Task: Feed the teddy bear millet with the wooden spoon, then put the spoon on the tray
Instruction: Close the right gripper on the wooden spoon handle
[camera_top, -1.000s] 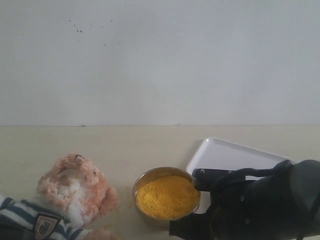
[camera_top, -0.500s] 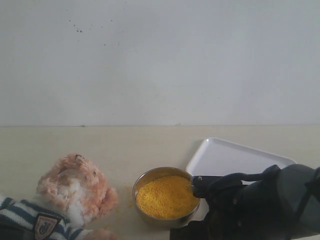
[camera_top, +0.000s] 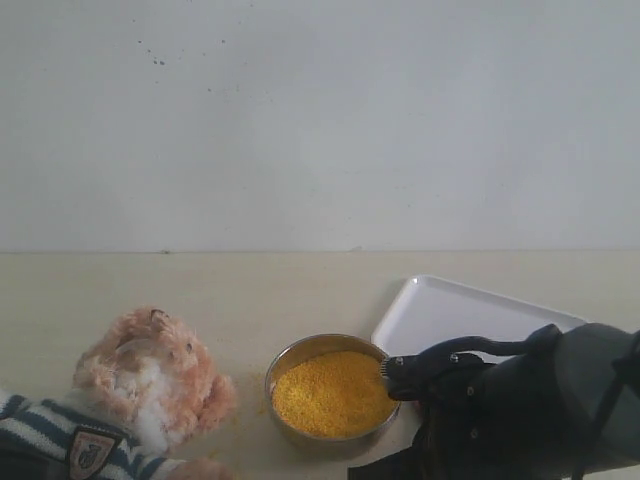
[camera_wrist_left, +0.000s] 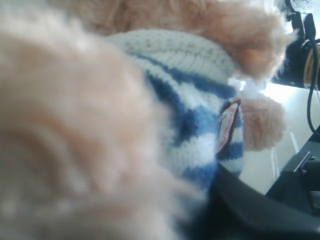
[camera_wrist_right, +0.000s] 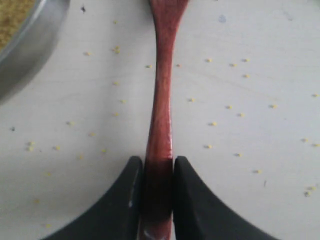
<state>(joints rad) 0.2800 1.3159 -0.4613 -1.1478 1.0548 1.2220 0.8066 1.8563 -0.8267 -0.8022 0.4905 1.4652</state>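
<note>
- The right jaws are closed on the handle end of the wooden spoon, one on each side, touching the wood.
- The spoon lies along the surface, near the metal bowl. Its scoop end is out of frame.
- The millet fills the bowl, and loose grains dot the surface.
- The teddy bear sits left of the bowl, and the tray is behind it to the right.
- The left jaws are most likely closed on the bear, which fills that wrist view.
- Judged status: the spoon is gripped. Scooping, feeding and placing it on the tray remain.

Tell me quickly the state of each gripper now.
Left gripper: most likely closed on the teddy bear, which fills its view.
Right gripper: closed on the wooden spoon.
</note>
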